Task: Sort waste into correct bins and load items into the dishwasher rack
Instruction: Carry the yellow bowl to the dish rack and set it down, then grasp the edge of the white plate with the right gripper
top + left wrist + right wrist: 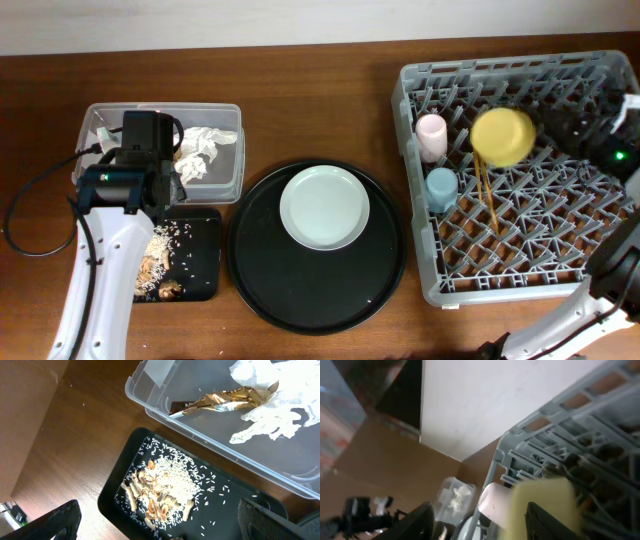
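- The waste looked sorted. The white paper (280,405) and brown wrapper (225,400) lay in the clear tub (232,170), and the food scraps (160,490) lay in the small black tray (205,255).
- The left gripper (162,522) hung above that tray, fingers spread wide, holding nothing.
- The yellow bowl (503,135) sat tilted in the rack (520,285), near the pink cup (431,136), blue cup (441,187) and chopsticks (487,200).
- I think the bowl step was in hand. Next, the plate (324,207) on the big round tray (250,260) would need a grip on its thin rim.
- The right gripper (482,520) was blurry, so I could not tell if it pinched the bowl.
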Available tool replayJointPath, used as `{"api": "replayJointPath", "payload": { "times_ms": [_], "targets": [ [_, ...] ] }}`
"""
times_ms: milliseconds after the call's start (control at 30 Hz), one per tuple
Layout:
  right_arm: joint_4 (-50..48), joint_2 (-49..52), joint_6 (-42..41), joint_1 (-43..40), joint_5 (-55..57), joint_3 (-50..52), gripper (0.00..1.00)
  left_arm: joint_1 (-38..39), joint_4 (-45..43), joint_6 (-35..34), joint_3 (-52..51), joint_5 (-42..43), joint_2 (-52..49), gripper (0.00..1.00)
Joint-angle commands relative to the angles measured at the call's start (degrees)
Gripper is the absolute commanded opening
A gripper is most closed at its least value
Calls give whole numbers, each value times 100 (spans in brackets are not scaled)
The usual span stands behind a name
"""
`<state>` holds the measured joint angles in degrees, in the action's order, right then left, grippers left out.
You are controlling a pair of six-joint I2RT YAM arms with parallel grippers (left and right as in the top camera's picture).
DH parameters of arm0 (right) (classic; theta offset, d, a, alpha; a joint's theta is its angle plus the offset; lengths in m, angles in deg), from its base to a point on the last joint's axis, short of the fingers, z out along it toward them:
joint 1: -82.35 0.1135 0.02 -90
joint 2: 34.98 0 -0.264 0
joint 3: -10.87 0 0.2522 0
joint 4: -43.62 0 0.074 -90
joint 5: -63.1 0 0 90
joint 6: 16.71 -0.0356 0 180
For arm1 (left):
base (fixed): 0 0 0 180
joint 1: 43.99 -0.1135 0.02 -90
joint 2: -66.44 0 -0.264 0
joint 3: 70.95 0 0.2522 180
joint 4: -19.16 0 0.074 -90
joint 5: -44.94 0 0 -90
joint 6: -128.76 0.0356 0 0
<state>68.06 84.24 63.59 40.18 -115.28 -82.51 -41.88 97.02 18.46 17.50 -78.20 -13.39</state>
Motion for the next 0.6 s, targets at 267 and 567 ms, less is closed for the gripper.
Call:
{"api": "replayJointPath", "payload": {
  "times_ms": [267, 567],
  "targets": [
    [420, -839, -702, 4, 605, -50, 63, -15, 9, 68, 13, 2, 4, 99],
    [3073, -3038, 802, 1740, 5427, -50, 70, -15, 7, 68, 13, 0, 4, 99]
  ]
}}
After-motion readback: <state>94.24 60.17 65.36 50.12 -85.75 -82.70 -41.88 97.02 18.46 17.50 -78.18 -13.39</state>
